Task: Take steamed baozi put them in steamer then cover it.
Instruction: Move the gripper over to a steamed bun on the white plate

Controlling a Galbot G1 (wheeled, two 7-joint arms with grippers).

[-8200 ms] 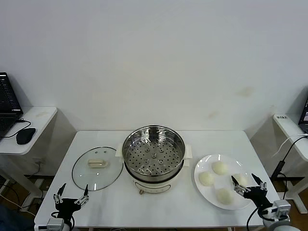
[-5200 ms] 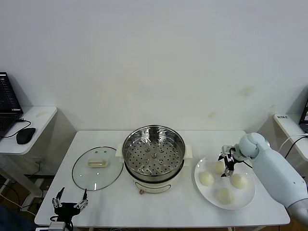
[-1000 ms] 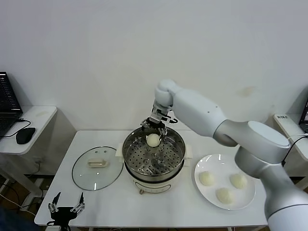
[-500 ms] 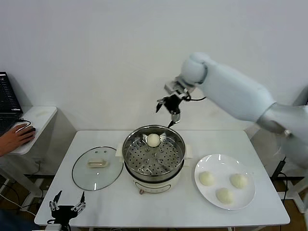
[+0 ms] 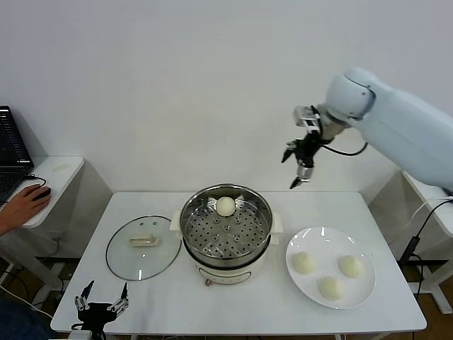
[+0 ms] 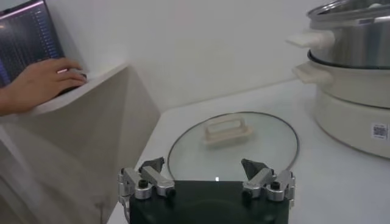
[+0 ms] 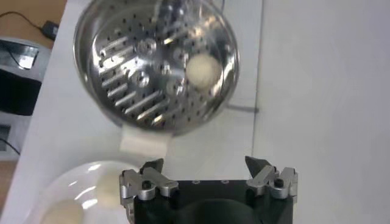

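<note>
One baozi [image 5: 225, 206] lies on the perforated tray at the back of the steamer [image 5: 225, 234]; it also shows in the right wrist view [image 7: 202, 70] inside the steamer [image 7: 152, 67]. Three baozi [image 5: 304, 263] [image 5: 350, 265] [image 5: 329, 287] rest on the white plate [image 5: 316, 241]. My right gripper [image 5: 293, 169] is open and empty, high in the air right of the steamer, above the table's back edge. The glass cover [image 5: 143, 247] lies flat on the table left of the steamer, also in the left wrist view [image 6: 234, 143]. My left gripper [image 5: 100, 296] is open, parked by the table's front left corner.
A side desk [image 5: 49, 177] at the left holds a laptop [image 5: 10, 152] and a person's hand [image 5: 20, 205] on a mouse. Another desk edge [image 5: 428, 191] with cables stands at the right. The steamer's base handle [image 6: 311, 39] shows in the left wrist view.
My right gripper has let go of one baozi in the steamer, then risen and swung to the right, away from the pot. A person's hand has come to the mouse. The left arm stays parked.
</note>
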